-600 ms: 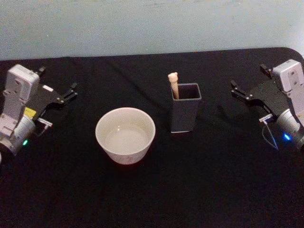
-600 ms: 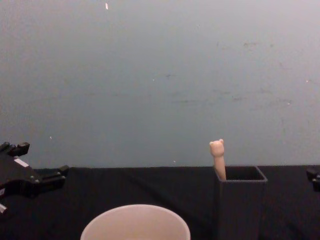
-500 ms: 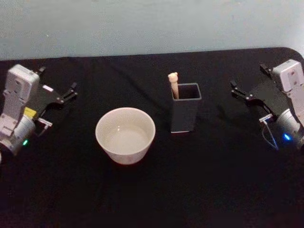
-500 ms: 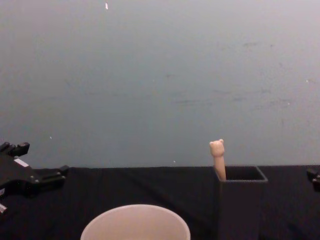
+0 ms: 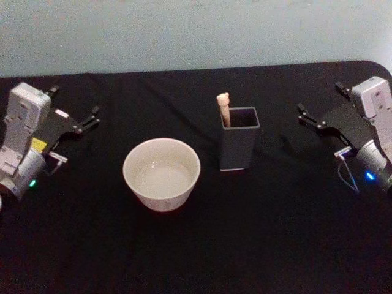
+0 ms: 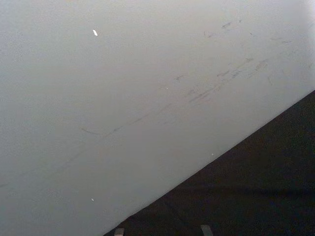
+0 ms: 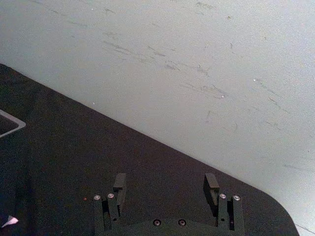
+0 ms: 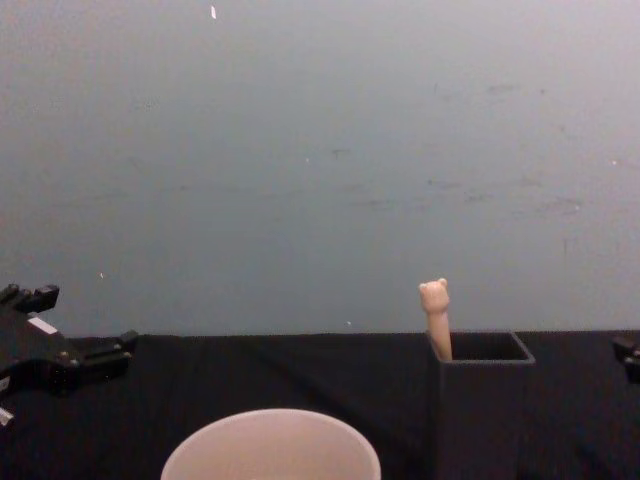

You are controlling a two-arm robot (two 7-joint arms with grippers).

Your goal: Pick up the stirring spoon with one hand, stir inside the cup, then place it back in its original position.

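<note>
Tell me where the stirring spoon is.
In the head view, the stirring spoon stands inside the dark grey holder, just right of the cup.

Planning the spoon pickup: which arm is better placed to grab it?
Probably right. The open right gripper sits nearer the spoon in the holder; the left gripper is farther off, on the cup's side.

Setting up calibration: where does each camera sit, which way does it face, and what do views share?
Head: high, looking down on cup, holder, spoon; left gripper and right gripper open at the sides.
Chest: low, across the table to the wall; left gripper at its edge.
Left wrist: faces wall and table; fingertips barely in.
Right wrist: likewise; its fingers apart.
Head and chest share cup, holder, spoon.
</note>
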